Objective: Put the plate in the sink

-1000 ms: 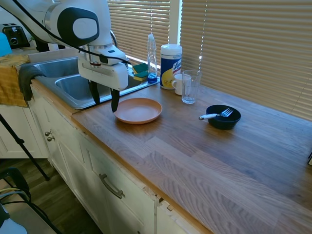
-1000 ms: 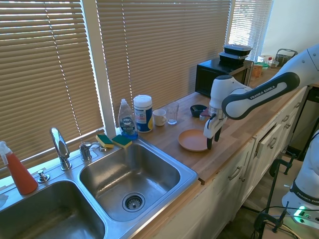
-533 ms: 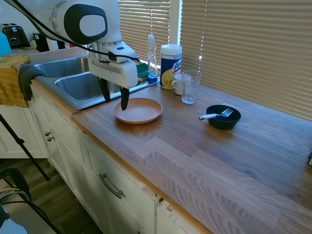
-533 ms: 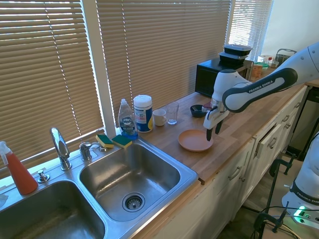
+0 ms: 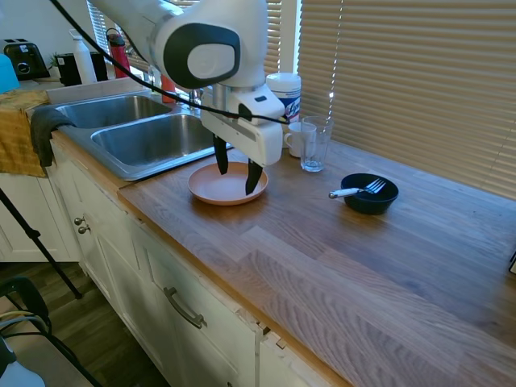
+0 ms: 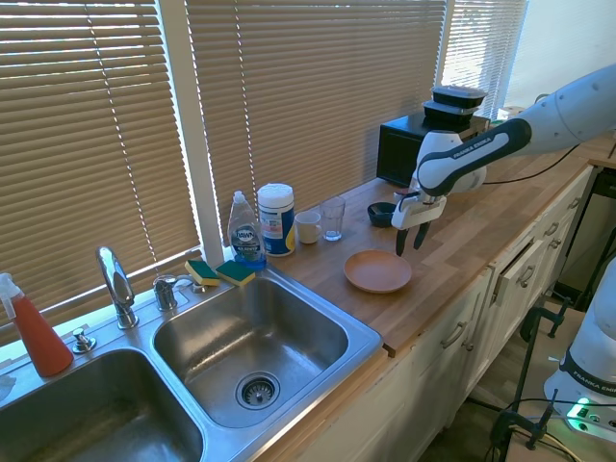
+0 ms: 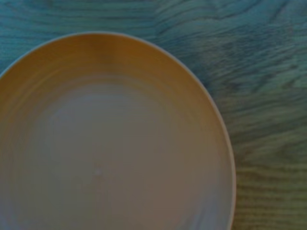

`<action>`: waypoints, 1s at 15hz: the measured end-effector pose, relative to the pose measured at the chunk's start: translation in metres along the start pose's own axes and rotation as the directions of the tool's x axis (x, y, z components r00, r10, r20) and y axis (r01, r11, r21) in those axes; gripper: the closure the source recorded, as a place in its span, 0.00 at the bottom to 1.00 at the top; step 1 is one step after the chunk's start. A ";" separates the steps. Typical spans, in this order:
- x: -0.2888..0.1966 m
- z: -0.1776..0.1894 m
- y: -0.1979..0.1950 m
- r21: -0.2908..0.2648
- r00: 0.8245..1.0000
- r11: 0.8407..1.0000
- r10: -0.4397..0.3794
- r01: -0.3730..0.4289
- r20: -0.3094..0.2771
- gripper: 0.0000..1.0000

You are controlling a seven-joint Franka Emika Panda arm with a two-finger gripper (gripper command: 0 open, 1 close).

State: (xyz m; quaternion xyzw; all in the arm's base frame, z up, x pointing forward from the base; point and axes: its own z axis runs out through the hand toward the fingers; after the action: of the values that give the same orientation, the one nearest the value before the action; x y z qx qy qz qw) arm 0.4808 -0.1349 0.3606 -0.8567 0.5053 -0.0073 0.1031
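1. The sink (image 5: pixel 129 141) is on the left side of the counter (image 5: pixel 339 266). It has two metal bowls, and both look bare inside. A tap (image 6: pixel 114 284) stands at the back of it.

2. Two sponges (image 6: pixel 219 273) lie on the far rim of the sink. A soap bottle (image 6: pixel 246 234) and a tub of wipes (image 6: pixel 276 219) stand just beside them. If the plate swings too far back on its way over, it might knock them.

3. The plate (image 5: pixel 226 184) is flat on the counter, just to the right of the sink. It is not in the sink yet.

4. The gripper (image 5: pixel 236 171) hangs over the right part of the plate. Its two fingers are spread apart and hold nothing. The wrist view shows the plate from right above.

5. The plate is thin and lies flat, so I think it will be hard to grab. The fingers may slide off the low rim, or push the plate along the wood.

6. If the hold is weak, the plate may tip and drop before it gets over the sink's edge.

7. A mug (image 5: pixel 297 139) and a glass (image 5: pixel 314 143) stand near, on the far right of the plate. A wide swing of the arm could hit them.

8. A black bowl (image 5: pixel 369 193) with a fork (image 5: pixel 355 190) sits further right, well apart from the plate. It is not in the way.
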 end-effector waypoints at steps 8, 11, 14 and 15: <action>0.038 0.030 -0.030 0.003 0.993 0.999 -0.050 0.050 0.104 0.00; 0.043 0.030 -0.038 0.000 0.991 0.998 -0.061 0.061 0.123 0.00; 0.046 0.036 -0.042 -0.005 0.989 0.998 -0.064 0.065 0.137 0.00; 0.047 0.039 -0.042 -0.008 0.988 0.998 -0.064 0.066 0.142 1.00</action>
State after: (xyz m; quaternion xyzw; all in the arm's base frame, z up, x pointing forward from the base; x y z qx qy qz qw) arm 0.5448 -0.1489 0.3263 -0.8717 0.4686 0.0533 0.1328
